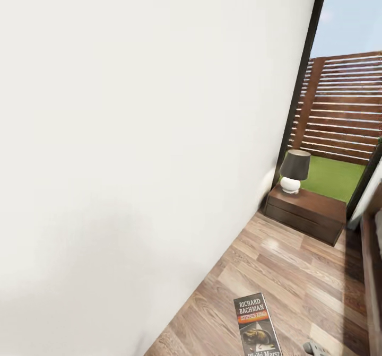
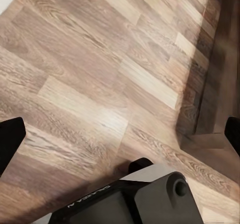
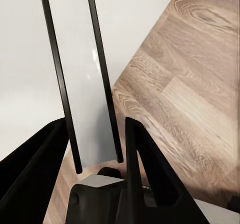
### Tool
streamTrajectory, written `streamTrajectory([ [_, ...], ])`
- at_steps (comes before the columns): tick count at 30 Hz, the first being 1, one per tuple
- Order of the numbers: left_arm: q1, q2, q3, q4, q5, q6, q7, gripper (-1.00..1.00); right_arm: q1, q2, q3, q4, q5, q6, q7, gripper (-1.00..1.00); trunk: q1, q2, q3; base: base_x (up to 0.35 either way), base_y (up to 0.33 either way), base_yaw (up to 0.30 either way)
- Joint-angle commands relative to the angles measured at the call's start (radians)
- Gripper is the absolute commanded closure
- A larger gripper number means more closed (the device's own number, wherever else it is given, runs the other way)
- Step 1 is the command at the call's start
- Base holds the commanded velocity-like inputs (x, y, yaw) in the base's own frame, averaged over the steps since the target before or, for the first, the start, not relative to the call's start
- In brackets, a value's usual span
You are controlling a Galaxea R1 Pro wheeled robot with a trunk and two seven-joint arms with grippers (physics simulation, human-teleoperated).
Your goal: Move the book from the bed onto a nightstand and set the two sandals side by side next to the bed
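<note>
1. White wall (image 1: 132, 149): takes up the left of the head view and gives no cue for the task.
2. Left gripper (image 2: 120, 134): its two fingers stand wide apart with nothing between them, over bare wood floor (image 2: 85, 78). A dark wooden edge, probably the bed frame, runs beside it.
3. Book (image 1: 257, 327): it hangs above the floor at the lower edge of the head view, cover up and clear of the bed. Its lower end is cut off by the picture border.
4. Right gripper (image 3: 95, 124): seen from the wrist, the book's white page edge stands between the two fingers, which appear clamped on it. The contact at the pads is hard to make out.
5. Step in hand, as judged: carrying the book to the nightstand (image 1: 307, 213), which stands well apart from it, ahead against the wall.
6. Lamp (image 1: 293, 171): it sits on the nightstand's left end, so the next move calls for driving closer and setting the book flat on the free tabletop to the lamp's right.
7. Window (image 1: 345, 106): a fence and grass show beyond it.
8. Bed (image 1: 371, 271): only a dark strip is seen at the right border, and the mattress is cut off.
</note>
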Motion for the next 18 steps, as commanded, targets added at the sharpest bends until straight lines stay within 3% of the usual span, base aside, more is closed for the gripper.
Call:
streamTrajectory([
  [1, -0.001, 0.001, -0.005, 0.001, 0.01, -0.002, -0.004, -1.0, -0.002, 0.0, -0.004, 0.002, -0.005, 0.002, 0.004, 1.0, 0.001, -0.002, -0.002, 0.0, 0.0, -0.3],
  [18, -0.001, 0.0, -0.005, 0.001, 0.01, -0.002, -0.004, -1.0, -0.002, 0.0, -0.004, 0.002, -0.005, 0.002, 0.004, 1.0, 0.001, -0.002, -0.002, 0.0, 0.0, -0.3],
])
